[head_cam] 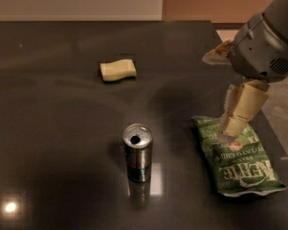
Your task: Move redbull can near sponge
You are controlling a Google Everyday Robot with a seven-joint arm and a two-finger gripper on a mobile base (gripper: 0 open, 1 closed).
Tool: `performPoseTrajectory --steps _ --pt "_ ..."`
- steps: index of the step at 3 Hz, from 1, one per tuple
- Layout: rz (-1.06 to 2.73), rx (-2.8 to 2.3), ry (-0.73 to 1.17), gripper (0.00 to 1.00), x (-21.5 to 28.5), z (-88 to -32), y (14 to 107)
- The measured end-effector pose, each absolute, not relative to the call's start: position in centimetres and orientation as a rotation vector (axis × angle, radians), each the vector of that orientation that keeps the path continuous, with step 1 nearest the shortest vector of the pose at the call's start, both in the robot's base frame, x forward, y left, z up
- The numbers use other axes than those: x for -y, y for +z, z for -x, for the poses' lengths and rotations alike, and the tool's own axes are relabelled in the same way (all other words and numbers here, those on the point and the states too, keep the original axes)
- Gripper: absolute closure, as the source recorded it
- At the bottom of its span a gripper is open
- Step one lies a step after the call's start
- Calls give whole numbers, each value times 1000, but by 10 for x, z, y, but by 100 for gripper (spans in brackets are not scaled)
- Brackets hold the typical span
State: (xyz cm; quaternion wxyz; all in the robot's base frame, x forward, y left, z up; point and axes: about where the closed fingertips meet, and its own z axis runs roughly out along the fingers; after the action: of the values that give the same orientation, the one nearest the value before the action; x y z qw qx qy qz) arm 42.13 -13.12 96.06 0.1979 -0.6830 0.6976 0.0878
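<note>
The redbull can (138,152) stands upright on the dark table, near the front centre, with its pull-tab top showing. The pale-yellow sponge (117,70) lies further back and a little left of the can, well apart from it. My gripper (231,127) hangs from the grey arm at the right, above the upper edge of the green chip bag, well to the right of the can and holding nothing.
A flat green chip bag (239,158) lies at the front right of the dark table (57,119). The table's right edge runs close behind the bag, with the floor beyond it. The grey arm housing (265,42) fills the upper right.
</note>
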Motion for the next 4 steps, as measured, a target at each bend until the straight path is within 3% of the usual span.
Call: performPoseTrajectory --steps 2,4 --pt "1996 -1722 562 0 50 -378 930" --pt "2042 -1590 742 0 1 -348 915"
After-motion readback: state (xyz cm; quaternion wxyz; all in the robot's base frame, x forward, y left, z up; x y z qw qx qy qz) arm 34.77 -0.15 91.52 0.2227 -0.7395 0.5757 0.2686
